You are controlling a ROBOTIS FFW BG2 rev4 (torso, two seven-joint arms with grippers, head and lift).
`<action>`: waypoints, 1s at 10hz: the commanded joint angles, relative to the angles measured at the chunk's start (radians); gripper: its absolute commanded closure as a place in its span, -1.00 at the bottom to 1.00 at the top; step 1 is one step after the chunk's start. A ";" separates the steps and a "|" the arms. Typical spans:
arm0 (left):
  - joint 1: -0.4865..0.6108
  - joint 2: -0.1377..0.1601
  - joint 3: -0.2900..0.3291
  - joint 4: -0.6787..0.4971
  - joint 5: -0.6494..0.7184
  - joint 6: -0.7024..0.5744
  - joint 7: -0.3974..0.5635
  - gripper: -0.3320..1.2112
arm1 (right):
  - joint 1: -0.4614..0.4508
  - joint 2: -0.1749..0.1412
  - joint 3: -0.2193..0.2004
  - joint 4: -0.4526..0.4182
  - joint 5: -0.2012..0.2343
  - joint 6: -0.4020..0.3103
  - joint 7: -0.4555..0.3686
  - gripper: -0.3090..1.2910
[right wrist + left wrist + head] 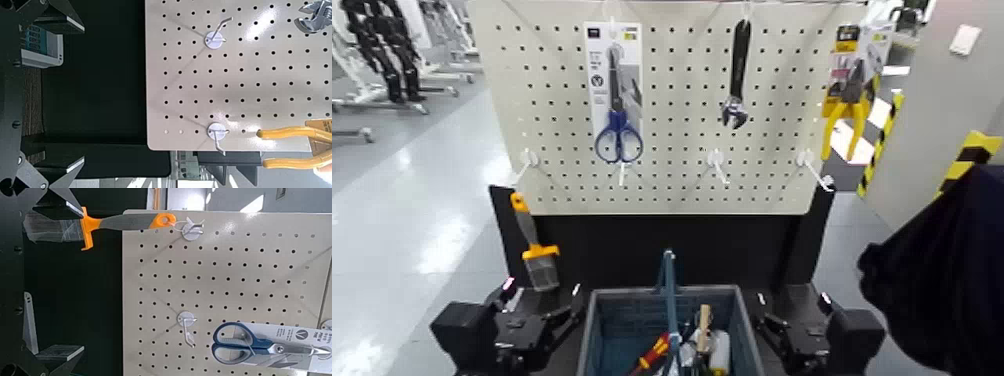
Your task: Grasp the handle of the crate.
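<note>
The grey-blue latticed crate (622, 335) sits low in the middle of the head view, with several tools inside. Its thin blue-grey handle (669, 285) arches upright over the middle, seen edge-on. My left gripper (542, 300) is left of the crate, clear of it and open (55, 288). An orange-and-grey tool (535, 250) stands upright at it, with its bristle end by one finger (59, 225). My right gripper (792, 305) is right of the crate, open and empty (59, 92). A corner of the crate (39, 48) shows in the right wrist view.
A white pegboard (672, 120) stands behind the crate with a blue scissors pack (615, 95), a wrench (737, 75), yellow pliers (847, 95) and bare hooks. A black panel (662, 250) lies below it. A dark blue mass (942, 270) fills the right.
</note>
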 commanded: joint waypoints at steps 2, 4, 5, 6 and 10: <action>-0.002 -0.018 0.016 -0.007 0.003 0.007 -0.015 -0.43 | 0.004 0.004 -0.001 0.001 -0.001 0.001 0.001 -0.44; -0.015 -0.020 0.027 -0.028 0.051 0.093 -0.055 -0.44 | 0.004 0.005 -0.001 0.001 -0.001 0.002 0.001 -0.44; -0.031 -0.021 0.036 -0.050 0.083 0.156 -0.089 -0.44 | 0.004 0.005 -0.001 0.001 -0.004 0.004 0.001 -0.44; -0.043 -0.014 0.037 -0.074 0.152 0.225 -0.084 -0.44 | 0.004 0.007 -0.001 0.002 -0.004 0.004 0.001 -0.44; -0.141 0.046 0.099 -0.102 0.562 0.584 -0.161 -0.43 | 0.001 0.005 -0.001 0.002 -0.005 0.016 0.001 -0.44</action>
